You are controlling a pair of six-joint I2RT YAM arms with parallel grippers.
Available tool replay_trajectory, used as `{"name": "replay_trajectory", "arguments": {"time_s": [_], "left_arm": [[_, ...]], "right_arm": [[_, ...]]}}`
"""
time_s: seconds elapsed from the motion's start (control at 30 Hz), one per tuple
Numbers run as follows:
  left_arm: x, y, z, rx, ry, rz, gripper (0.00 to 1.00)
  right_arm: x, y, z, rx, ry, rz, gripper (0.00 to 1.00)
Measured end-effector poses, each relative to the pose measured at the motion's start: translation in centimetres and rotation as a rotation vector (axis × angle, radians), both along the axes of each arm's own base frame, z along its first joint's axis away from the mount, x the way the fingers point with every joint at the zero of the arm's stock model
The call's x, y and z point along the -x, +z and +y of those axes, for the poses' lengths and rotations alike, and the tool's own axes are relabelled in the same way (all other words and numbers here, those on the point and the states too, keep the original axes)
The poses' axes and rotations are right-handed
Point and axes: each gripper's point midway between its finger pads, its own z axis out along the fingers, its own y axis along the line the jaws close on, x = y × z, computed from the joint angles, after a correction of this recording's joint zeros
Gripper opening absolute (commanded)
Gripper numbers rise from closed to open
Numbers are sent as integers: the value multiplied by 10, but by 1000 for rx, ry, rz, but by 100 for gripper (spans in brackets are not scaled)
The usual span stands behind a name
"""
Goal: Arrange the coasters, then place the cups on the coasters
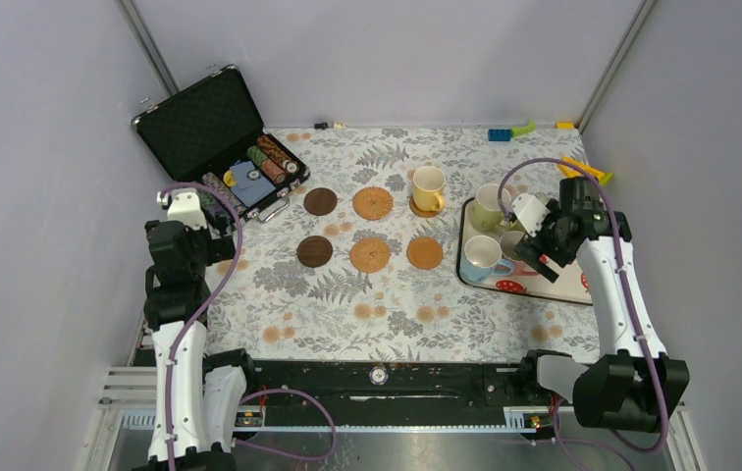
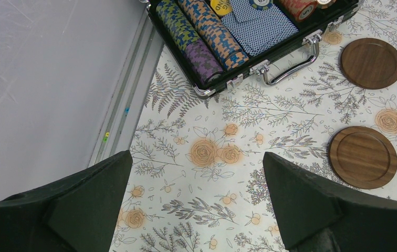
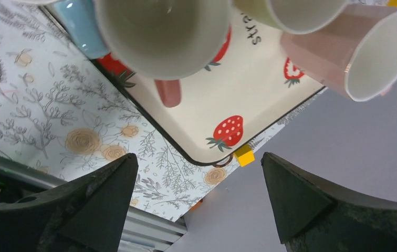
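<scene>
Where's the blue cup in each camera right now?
Top: blue cup on the tray's near-left corner, at right.
Left wrist: not in view.
Right wrist: at the top-left edge, cropped.
Shared landmark: the strawberry tray, in top and right wrist views.

Cream rectangular strawberry-print tray [image 1: 544, 287]: crowded with mugs. Blue ceramic mug [image 1: 482, 258] at its left edge, pale green mug [image 1: 488, 207] at far-left corner, pink mug [image 3: 354, 50] also on it.
Right of tray: grey wall [image 1: 701, 196] just beside, little room.
Near side of tray: bare floral cloth [image 1: 367, 314], open passage.
Left of tray: flat plain orange-brown coaster [image 1: 425, 252], low; yellow mug [image 1: 429, 186] behind it.
</scene>
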Motion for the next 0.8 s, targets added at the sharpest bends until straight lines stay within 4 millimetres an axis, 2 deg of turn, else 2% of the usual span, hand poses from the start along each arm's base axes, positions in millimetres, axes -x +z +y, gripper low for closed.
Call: {"name": "replay_trajectory", "arguments": {"time_s": [0.1, 0.23, 0.6, 0.8], "left_arm": [[0, 0, 0, 0, 0, 0, 99], [0, 0, 0, 0, -1, 0, 99], [1, 3, -1, -2, -3, -13, 99], [1, 3, -1, -1, -5, -13, 99]], "right_arm": [[11, -10, 2, -4, 50, 21, 92], [15, -26, 8, -37, 92, 59, 86], [0, -61, 23, -130, 120, 97, 73], [-2, -79, 24, -146, 120, 129, 70]]}}
